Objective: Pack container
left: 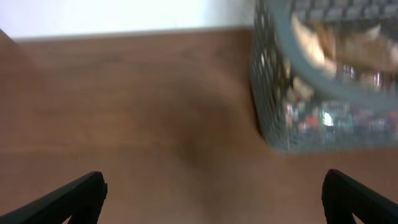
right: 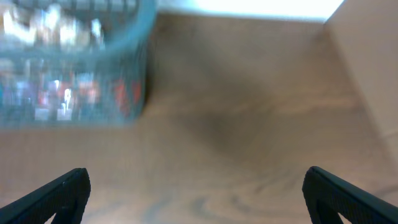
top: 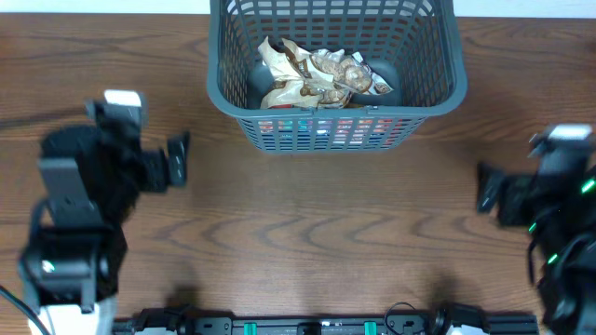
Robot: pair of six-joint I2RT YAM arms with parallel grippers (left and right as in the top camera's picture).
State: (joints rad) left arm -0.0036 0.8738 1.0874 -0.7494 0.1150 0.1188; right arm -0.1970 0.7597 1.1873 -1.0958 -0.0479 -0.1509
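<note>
Looking down on a wood-grain table (top: 307,233), with the dark grey lattice container (top: 326,132) set at the far middle edge, long axis running left to right. Already holding a heap of crumpled wrappers and packets (top: 321,73), with more coloured packaging glimpsed through the front slots. Lies ahead of both arms and between them: forward and to the right of the left gripper (top: 177,160), forward and to the left of the right gripper (top: 488,189). Judged a shade nearer the left one, though close to even. Borne out from the wrists: near corner of the container at upper right in the left view and at upper left in the right view, with bare wood below in each. Spread wide on both sides, with the black fingers (left: 81,193) out at the frame edges and nothing between them; same on the right (right: 56,196). Well apart from the container, touching nothing. No loose item found outside it to pack, so probably near the end. Any further reach would have to go forward and inward.
</note>
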